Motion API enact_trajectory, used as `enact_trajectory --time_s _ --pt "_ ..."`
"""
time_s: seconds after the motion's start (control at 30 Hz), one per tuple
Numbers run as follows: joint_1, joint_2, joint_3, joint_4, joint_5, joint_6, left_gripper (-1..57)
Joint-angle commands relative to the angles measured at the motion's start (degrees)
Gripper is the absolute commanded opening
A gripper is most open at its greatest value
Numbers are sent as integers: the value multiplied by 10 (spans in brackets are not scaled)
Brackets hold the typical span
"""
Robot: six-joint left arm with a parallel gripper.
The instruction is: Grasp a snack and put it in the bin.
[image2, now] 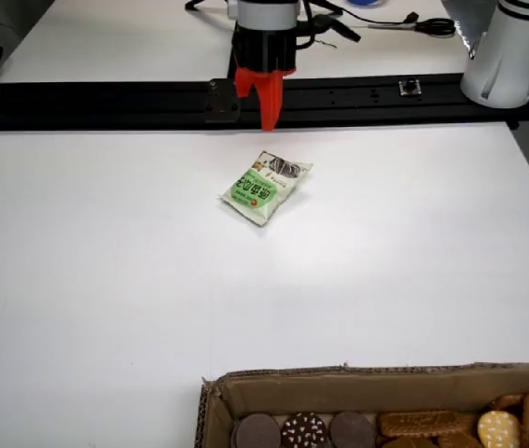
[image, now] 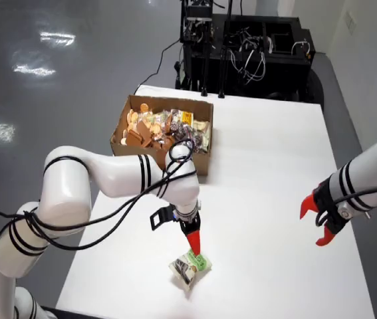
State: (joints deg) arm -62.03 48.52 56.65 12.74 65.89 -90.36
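A green and white snack packet [image: 190, 267] [image2: 266, 187] lies flat on the white table, near the edge where the arm stands. My gripper [image: 194, 247] [image2: 268, 119] hangs just above the packet's nearer end, red fingers pointing down and held apart, with nothing between them. The packet rests free on the table. The bin is a brown cardboard box [image: 123, 121] [image2: 339, 381] at the far side of the table, holding several biscuits and wrapped snacks.
A second white arm [image: 364, 179] stands at the right in the overhead view, its red gripper [image: 316, 223] hanging above the table. A black rail [image2: 105, 101] runs along the table edge by the arm bases. Black equipment [image: 248, 46] sits beyond the table.
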Motion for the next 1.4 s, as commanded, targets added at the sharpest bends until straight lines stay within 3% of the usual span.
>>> enact_trajectory --time_s 0.03,0.83,1.13,1.4 --pt "1 24 0 0 0 4 495" --pt "1 98 -24 9 2 4 511" --pt "0 122 -51 7 20 4 502" --pt "1 153 -97 6 40 4 532"
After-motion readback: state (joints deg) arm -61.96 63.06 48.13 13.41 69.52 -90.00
